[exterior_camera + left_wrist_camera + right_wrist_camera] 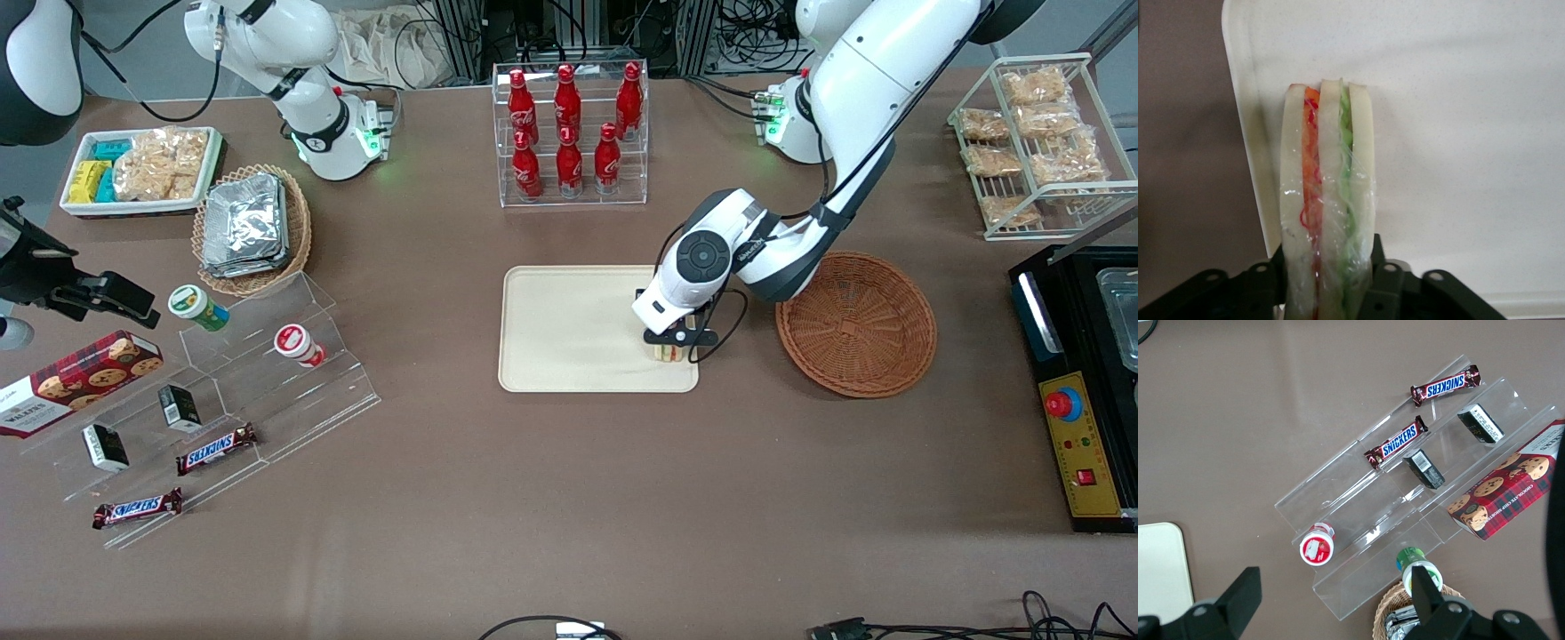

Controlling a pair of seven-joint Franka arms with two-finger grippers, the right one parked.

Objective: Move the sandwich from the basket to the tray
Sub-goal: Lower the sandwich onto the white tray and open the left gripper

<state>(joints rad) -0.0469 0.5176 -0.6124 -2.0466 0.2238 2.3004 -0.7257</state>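
Observation:
The clear-wrapped sandwich [1327,200] of white bread with red-orange and green layers stands on edge between my gripper's fingers [1386,287]. In the front view the gripper [673,347] is low over the cream tray [569,329], at the tray's end nearest the basket, shut on the sandwich [669,353]. The sandwich sits close to the tray's rim [1248,153]. The reddish-brown wicker basket [856,323] lies beside the tray toward the working arm's end, with nothing in it.
A clear rack of red bottles [569,133] stands farther from the front camera than the tray. A tan basket of foil packets [252,227], a white snack bin [140,169] and an acrylic stand with snacks [213,400] lie toward the parked arm's end. A wire rack [1036,142] and black box [1080,382] stand past the basket.

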